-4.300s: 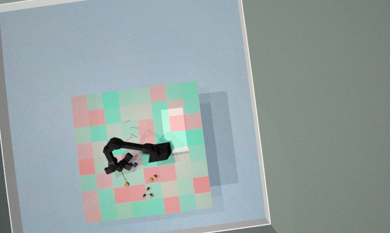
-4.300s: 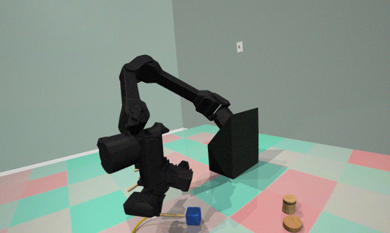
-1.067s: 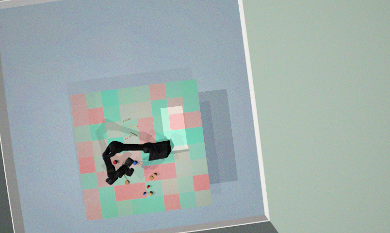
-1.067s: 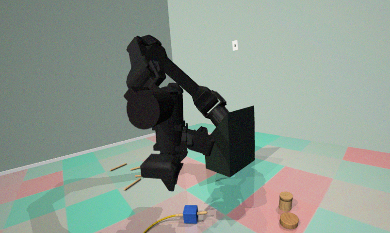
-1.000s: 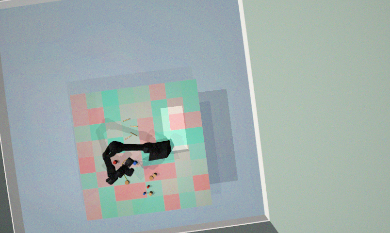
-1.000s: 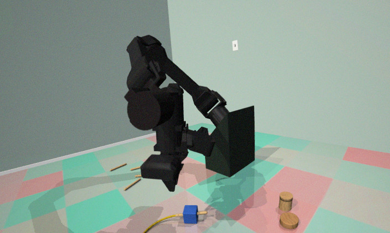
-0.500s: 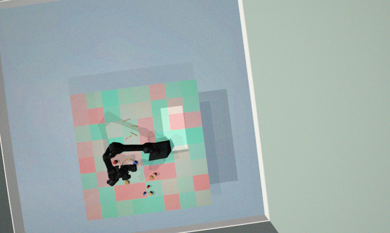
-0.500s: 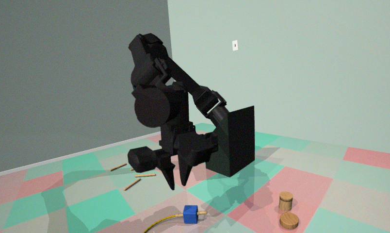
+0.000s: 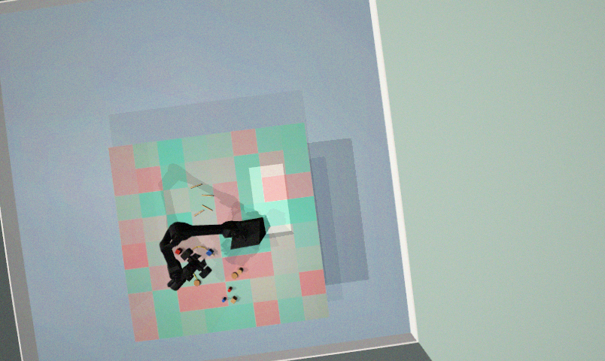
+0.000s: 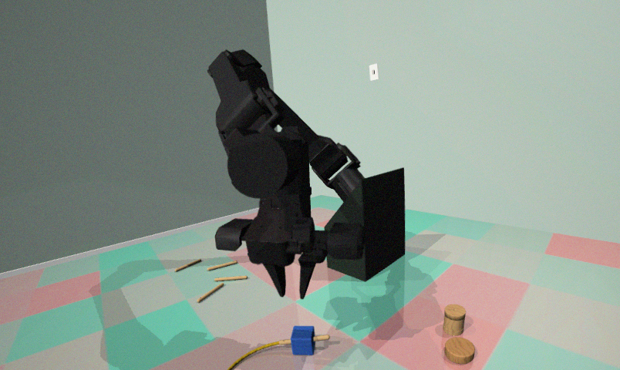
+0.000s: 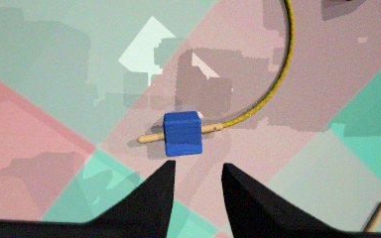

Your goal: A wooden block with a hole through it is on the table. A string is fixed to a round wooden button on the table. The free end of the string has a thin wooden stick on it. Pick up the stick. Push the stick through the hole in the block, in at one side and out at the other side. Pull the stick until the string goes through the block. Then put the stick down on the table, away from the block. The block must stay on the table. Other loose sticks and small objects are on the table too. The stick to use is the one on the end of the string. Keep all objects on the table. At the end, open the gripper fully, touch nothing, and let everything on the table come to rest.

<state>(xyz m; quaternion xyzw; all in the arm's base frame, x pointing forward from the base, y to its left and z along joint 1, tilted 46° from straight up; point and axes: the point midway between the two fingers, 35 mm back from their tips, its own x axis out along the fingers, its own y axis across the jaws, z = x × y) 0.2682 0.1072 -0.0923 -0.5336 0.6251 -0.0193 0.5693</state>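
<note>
The blue block sits on the table. The wooden stick runs through its hole and shows on both sides. The yellow string joins the stick's rear end and curves away from the block; all of the string that shows lies outside the hole. The button lies at the string's other end, beyond the arm. My gripper is partly open and empty, above the table near the block, touching nothing.
Several loose sticks lie behind the block. A wooden disc and a wooden cylinder stand to the right. A red object lies near the arm. Small red and blue objects lie toward the front.
</note>
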